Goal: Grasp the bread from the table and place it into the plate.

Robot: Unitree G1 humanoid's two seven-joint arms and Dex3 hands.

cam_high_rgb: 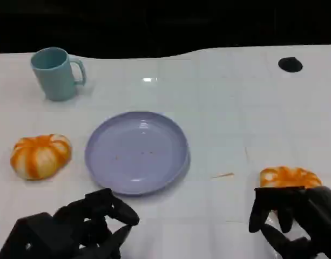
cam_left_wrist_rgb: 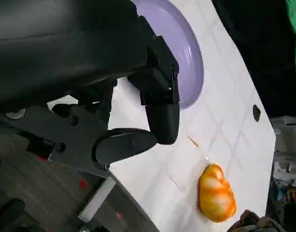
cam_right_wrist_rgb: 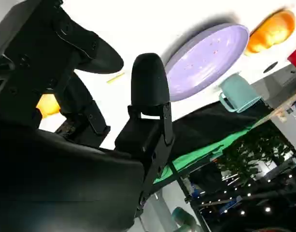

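Note:
An empty lilac plate (cam_high_rgb: 137,151) lies at the table's middle. One orange-and-white bread (cam_high_rgb: 289,176) sits to its right, near the front edge. My right hand (cam_high_rgb: 296,220) hovers just in front of this bread, fingers nearly closed and pointing level, holding nothing. The right wrist view shows that bread (cam_right_wrist_rgb: 47,104) behind the right hand's fingers (cam_right_wrist_rgb: 148,87), with the plate (cam_right_wrist_rgb: 205,60) beyond. A second bread (cam_high_rgb: 41,155) lies left of the plate. My left hand (cam_high_rgb: 81,226) waits near the front edge below the plate, fingers loosely bent and empty.
A teal mug (cam_high_rgb: 57,73) stands at the back left. A small black disc (cam_high_rgb: 290,65) lies at the back right. A thin sliver (cam_high_rgb: 223,175) lies between plate and right bread. The table's far edge meets a dark background.

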